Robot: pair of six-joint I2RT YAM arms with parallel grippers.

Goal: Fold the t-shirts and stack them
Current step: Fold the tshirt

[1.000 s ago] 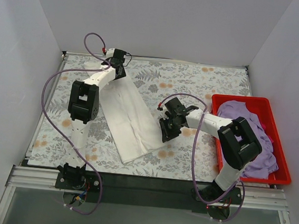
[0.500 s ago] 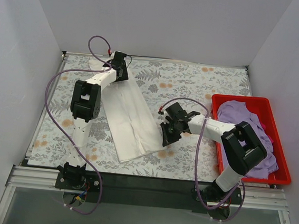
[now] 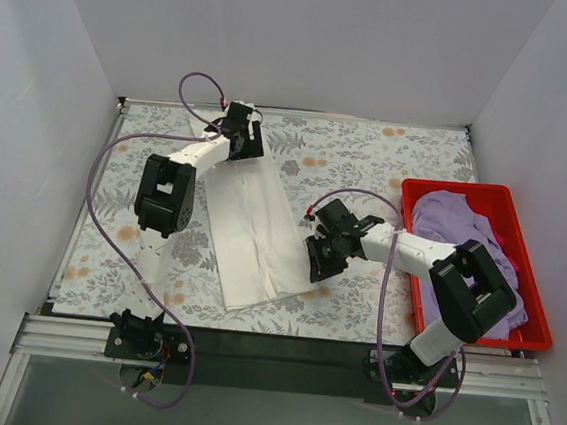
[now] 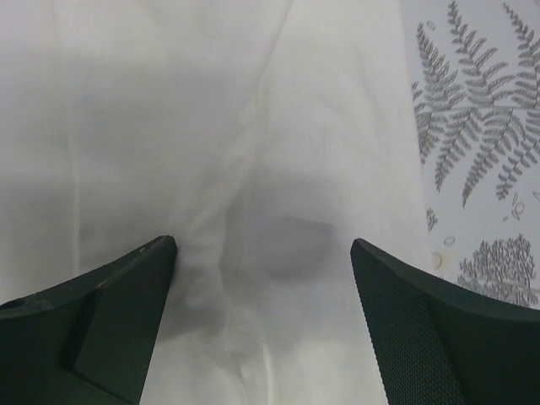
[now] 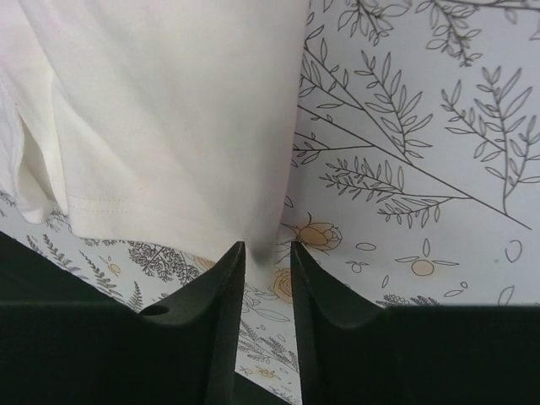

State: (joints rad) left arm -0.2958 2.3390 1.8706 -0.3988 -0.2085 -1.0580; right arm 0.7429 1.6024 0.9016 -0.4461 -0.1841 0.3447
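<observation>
White cotton t-shirt [image 3: 252,225] lies left of the red bin [image 3: 457,186], folded to a long strip; cross-folds judged outstanding. Purple t-shirt [image 3: 462,235] is heaped inside the bin, unfolded. Left gripper [image 4: 261,249] stands wide open and empty over the strip. Right gripper [image 5: 267,246] is barely parted and empty at the bin-side corner.

Bright even light, soft shadows; left wrist view slightly soft.

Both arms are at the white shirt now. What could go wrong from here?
1. The right gripper sits at the very corner of the white shirt, jaws barely apart; a pinch there may catch only one layer or slip off.
2. The left gripper is open over creased fabric at the far end; closing there could bunch the fold.
</observation>
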